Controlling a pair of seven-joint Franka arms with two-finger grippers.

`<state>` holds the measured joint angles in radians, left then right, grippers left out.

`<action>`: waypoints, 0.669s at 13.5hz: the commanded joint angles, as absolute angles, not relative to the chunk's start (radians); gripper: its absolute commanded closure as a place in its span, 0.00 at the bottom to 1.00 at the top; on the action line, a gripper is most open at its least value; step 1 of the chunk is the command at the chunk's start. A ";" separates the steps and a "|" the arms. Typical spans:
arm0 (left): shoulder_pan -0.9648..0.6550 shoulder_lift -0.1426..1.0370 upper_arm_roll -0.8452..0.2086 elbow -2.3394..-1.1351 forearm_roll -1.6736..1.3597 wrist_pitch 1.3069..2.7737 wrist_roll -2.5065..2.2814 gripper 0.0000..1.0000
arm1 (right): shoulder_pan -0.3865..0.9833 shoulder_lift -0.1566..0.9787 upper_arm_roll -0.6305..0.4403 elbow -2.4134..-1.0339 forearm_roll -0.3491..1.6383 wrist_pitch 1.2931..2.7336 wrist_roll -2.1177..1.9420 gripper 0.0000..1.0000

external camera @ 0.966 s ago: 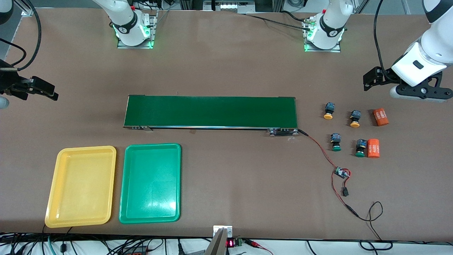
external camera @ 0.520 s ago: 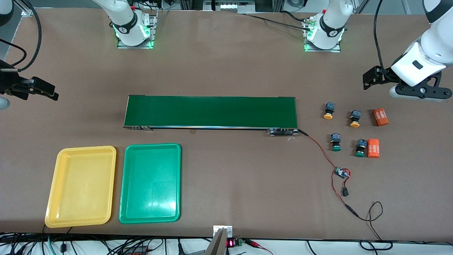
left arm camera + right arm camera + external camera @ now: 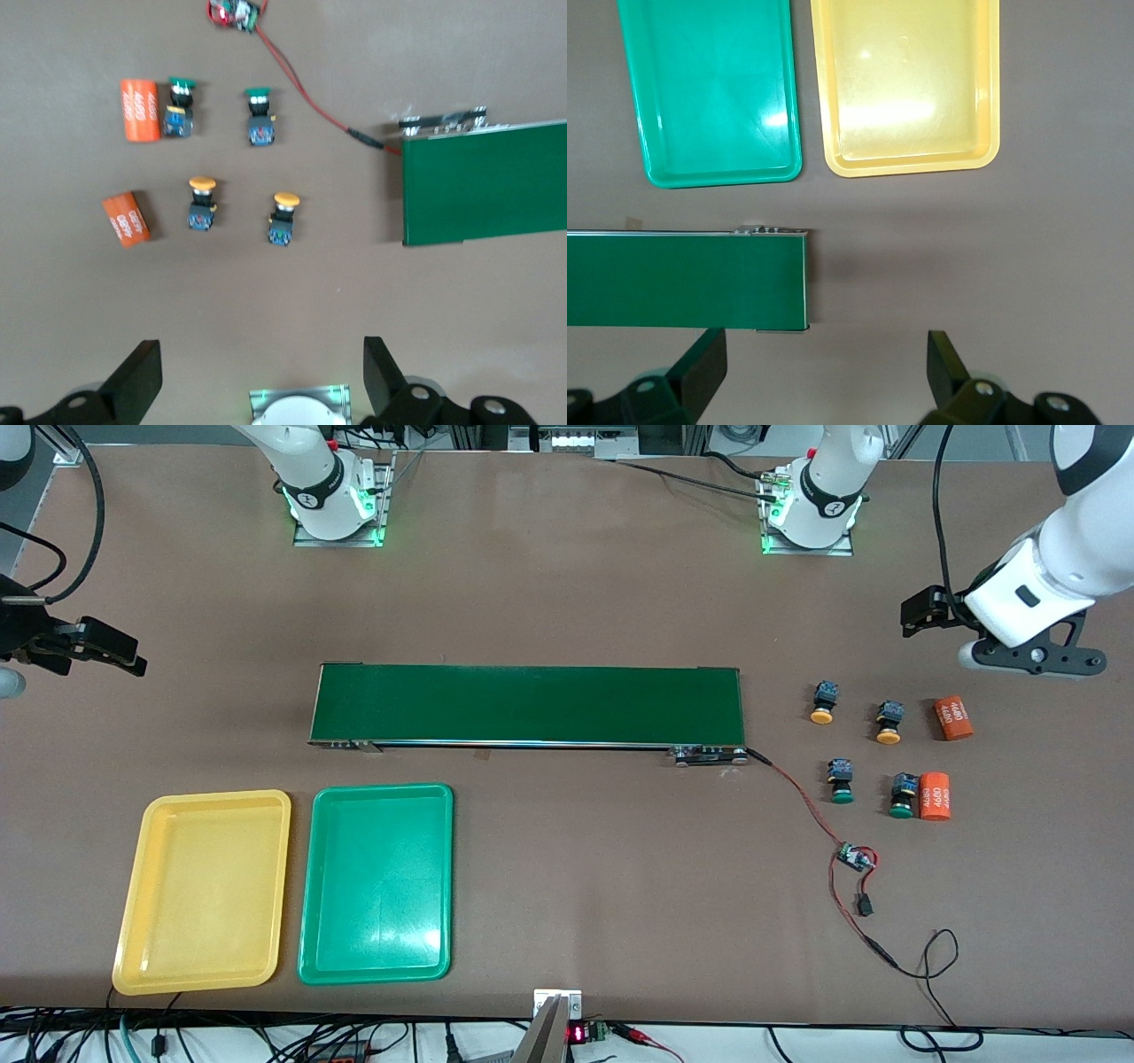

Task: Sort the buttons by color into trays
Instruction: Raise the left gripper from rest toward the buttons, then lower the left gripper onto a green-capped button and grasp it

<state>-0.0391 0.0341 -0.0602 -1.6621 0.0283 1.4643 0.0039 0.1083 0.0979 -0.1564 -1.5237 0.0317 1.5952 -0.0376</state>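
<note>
Reading "4680" in white on two orange cylinders (image 3: 953, 718), I see them beside the four buttons (image 3: 856, 750) at the left arm's end of the table. The left gripper (image 3: 261, 376) hangs over bare table near them, fingers wide, holding nothing. The right gripper (image 3: 824, 370), also wide and holding nothing, is over the table beside the conveyor belt's (image 3: 527, 704) end. The yellow tray (image 3: 133, 895) and green tray (image 3: 314, 886) lie side by side, nearer the camera.

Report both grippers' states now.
Left gripper: jaws open, holding nothing, over the table by the buttons.
Right gripper: jaws open, holding nothing, over the table beside the conveyor belt end near the trays.
</note>
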 commanded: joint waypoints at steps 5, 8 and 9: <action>0.001 0.408 -0.043 -1.397 0.026 1.498 0.003 0.00 | 0.118 0.072 -0.161 -1.545 0.014 1.589 -0.069 0.00; 0.021 0.475 -0.043 -1.482 0.040 1.727 0.000 0.00 | 0.117 0.072 -0.161 -1.546 0.014 1.588 -0.074 0.00; 0.021 0.486 -0.043 -1.529 0.063 1.811 -0.002 0.00 | 0.117 0.072 -0.161 -1.545 0.014 1.586 -0.074 0.00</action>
